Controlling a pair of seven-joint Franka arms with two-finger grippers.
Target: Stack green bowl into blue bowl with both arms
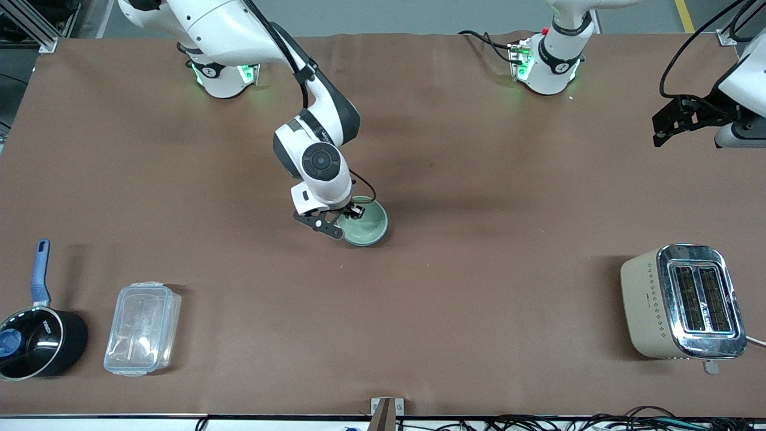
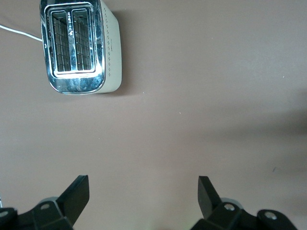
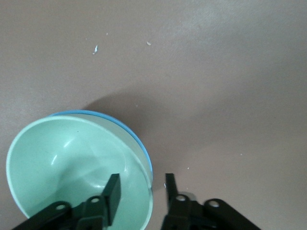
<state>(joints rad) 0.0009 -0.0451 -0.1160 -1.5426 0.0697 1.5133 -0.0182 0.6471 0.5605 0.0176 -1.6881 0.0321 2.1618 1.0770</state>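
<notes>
The pale green bowl point(image 1: 366, 224) sits nested in the blue bowl in the middle of the table. In the right wrist view the green bowl point(image 3: 72, 163) fills the blue bowl point(image 3: 129, 128), of which only a thin rim shows. My right gripper point(image 1: 335, 224) is open and straddles the bowls' rim point(image 3: 142, 179): one finger point(image 3: 113, 191) is inside the green bowl, the other point(image 3: 170, 187) is outside, apart from the wall. My left gripper point(image 1: 661, 131) is open and empty point(image 2: 144, 184), up over the left arm's end of the table, where that arm waits.
A cream and chrome toaster point(image 1: 682, 302) stands near the front camera at the left arm's end; it also shows in the left wrist view point(image 2: 79, 45). A black saucepan with a blue handle point(image 1: 36, 341) and a clear plastic container point(image 1: 142, 328) lie at the right arm's end.
</notes>
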